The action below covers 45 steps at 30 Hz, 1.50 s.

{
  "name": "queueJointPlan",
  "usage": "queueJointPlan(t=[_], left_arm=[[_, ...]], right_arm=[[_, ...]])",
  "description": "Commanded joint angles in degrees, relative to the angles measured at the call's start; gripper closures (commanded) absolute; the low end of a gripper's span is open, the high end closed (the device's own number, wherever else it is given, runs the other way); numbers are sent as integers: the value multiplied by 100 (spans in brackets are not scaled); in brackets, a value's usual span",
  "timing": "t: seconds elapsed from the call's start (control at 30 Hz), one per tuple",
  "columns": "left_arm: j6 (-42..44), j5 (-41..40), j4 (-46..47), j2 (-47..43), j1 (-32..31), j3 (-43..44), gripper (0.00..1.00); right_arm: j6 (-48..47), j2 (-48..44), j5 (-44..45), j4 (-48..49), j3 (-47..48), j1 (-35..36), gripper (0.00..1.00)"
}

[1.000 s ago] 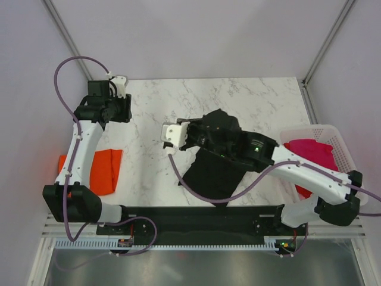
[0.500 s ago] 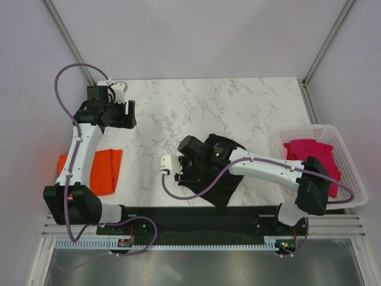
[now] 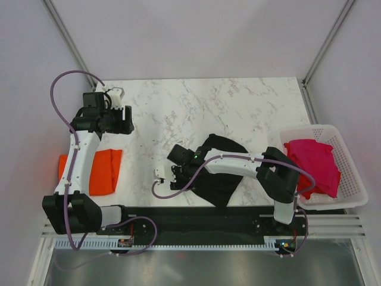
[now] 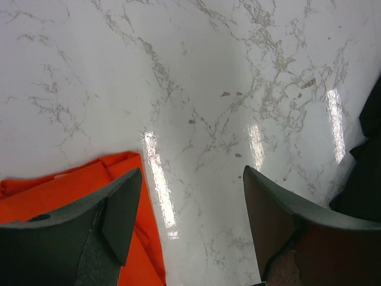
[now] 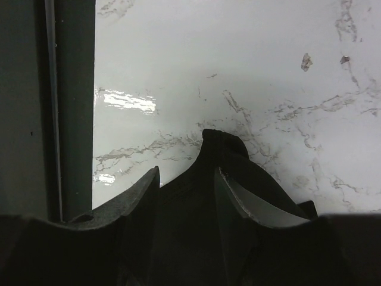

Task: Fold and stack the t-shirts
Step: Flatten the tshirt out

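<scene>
Directly beneath the right tool (image 5: 186, 173), jaws parted, lies the black t-shirt (image 5: 223, 149).

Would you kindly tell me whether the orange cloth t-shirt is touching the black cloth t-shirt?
Apart. The top external view shows bare white marble table between the orange cloth t-shirt and the black cloth t-shirt.

A robot lab cell: marble-look table (image 3: 238, 101), plain white walls (image 3: 196, 36), aluminium frame posts (image 3: 324, 42).
</scene>
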Motion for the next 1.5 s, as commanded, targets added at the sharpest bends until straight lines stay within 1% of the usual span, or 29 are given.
queueJointPlan(t=[0.0,0.13,0.17,0.2,0.23,0.27,0.4,0.5,0.53,0.63,0.73,0.8,0.9,0.93,1.1,1.13,1.17,1.2,1.23,1.33,1.37,1.4,1.47], left_arm=[[-42,168,66,-147,67,-21,24],[-60,238,57,-138,111,-38,25],[-69,247,57,-138,137,-38,25],[-78,265,57,-129,154,-38,25],[-86,291,66,-120,163,-38,25],[-95,300,57,-120,181,-38,25],[-122,335,66,-94,216,-21,25],[-139,353,75,-85,234,-12,25],[-148,353,66,-85,242,-3,25],[-148,362,75,-85,269,6,25],[-174,388,75,-120,313,-12,26],[-174,397,66,-138,322,-90,26],[-227,467,127,-156,322,-213,26],[-245,493,136,-138,330,-231,27],[-280,555,180,-77,374,-197,27],[-280,572,163,-76,392,-179,27],[-289,581,171,-59,383,-170,27],[-289,573,163,-50,383,-144,27],[-289,564,163,-50,383,-144,27],[-297,537,163,-50,418,-117,25],[-297,546,163,-59,427,-109,25],[-297,537,145,-59,436,-117,23],[-271,546,145,-94,445,-144,22]], right_arm=[[-179,95,-49,193,200,19,50],[-171,226,56,290,191,19,52],[-171,262,91,307,191,28,58],[-171,288,100,316,208,19,61],[-162,349,109,308,217,19,67],[-144,359,162,316,217,19,77],[-118,394,232,343,208,19,80],[-92,376,311,378,208,19,88],[-109,350,320,378,208,19,93],[-126,183,521,395,226,19,100],[-249,-369,960,369,392,-7,100],[-407,-877,1137,290,717,-34,100],[-688,-1327,1357,36,1297,-60,100],[-759,-1407,1497,18,1568,-60,100],[-1146,-1689,1867,-9,2229,-86,100],[-1103,-1681,1893,0,2265,-86,92],[-1041,-1654,1876,-87,2221,-95,82],[-962,-1602,1667,-131,2117,-87,60],[-953,-1567,1569,-210,1968,-78,54],[-594,-1338,814,-422,1327,-78,49],[-497,-1251,665,-465,1246,-78,49],[-426,-1058,298,-518,1176,-86,49],[-408,-829,-4,-720,1052,-86,49]])
